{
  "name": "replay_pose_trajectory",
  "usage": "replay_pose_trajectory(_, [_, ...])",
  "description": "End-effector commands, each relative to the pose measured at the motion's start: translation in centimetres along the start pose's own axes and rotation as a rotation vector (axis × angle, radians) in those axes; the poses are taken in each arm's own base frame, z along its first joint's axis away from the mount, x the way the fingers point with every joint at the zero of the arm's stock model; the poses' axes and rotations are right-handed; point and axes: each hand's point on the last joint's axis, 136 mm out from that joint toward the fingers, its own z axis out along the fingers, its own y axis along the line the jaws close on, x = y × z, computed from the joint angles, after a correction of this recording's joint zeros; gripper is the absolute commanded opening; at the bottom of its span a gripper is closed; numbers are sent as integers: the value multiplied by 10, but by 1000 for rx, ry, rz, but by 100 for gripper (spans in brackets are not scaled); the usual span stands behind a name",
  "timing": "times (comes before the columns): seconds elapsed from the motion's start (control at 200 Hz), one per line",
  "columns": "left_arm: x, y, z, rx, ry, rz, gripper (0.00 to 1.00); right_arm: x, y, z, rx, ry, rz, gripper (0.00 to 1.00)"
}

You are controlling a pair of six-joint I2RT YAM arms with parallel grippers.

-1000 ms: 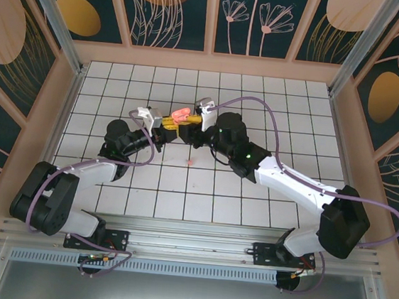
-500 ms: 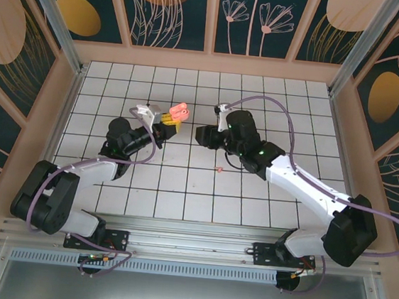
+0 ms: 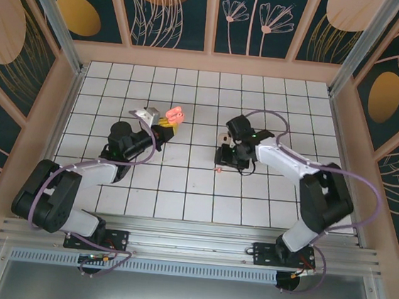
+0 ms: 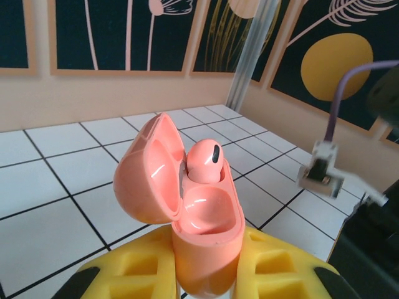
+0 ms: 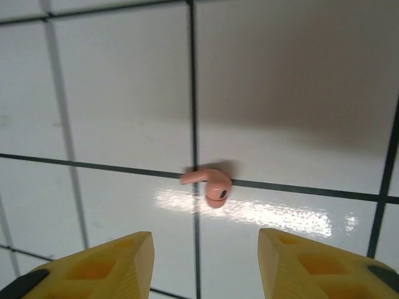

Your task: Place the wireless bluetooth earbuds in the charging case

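Left of worktop (image 3: pixel 181 190) centre, left gripper (image 3: pixel 164 122) clamped on open-lidded charging case (image 4: pixel 202 224), seated earbud (image 4: pixel 204 162) inside; right gripper (image 5: pixel 206 252) part-open, empty, over loose earbud (image 5: pixel 213 187).

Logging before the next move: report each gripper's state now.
Left gripper: shut on the charging case.
Right gripper: open, empty, over a loose earbud.
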Motion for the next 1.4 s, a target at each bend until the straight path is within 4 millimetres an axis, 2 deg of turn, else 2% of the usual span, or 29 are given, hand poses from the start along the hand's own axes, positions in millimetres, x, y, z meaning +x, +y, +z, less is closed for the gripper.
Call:
replay_pose_trajectory(0.0, [-10, 4, -8, -32, -37, -7, 6, 9, -1, 10, 15, 84, 32, 48])
replay_pose_trajectory(0.32, [-8, 10, -10, -38, -25, -6, 7, 3, -5, 44, 42, 124, 4, 41])
replay_pose_trajectory(0.621, [-7, 12, -8, -43, -9, 4, 7, -2, -9, 51, 93, 145, -74, 29])
replay_pose_trajectory(0.811, [-6, 11, -7, -35, 5, 10, 7, 8, -18, 54, 164, 224, -220, 25])
replay_pose_trajectory(0.976, [-7, 11, -8, -41, 13, 22, 7, 18, -19, 50, 167, 278, -367, 24])
replay_pose_trajectory(1.121, [-9, 10, -10, -47, 14, 31, 7, 23, -19, 36, 164, 287, -503, 24])
replay_pose_trajectory(1.251, [-11, 9, -11, -45, 12, 32, 7, 28, -10, 24, 137, 277, -641, 24])
replay_pose_trajectory(1.316, [-12, 9, -13, -49, 10, 32, 7, 25, -8, 19, 146, 255, -685, 25])
replay_pose_trajectory(1.396, [-15, 7, -14, -51, 2, 31, 7, 17, -10, 15, 175, 231, -658, 25])
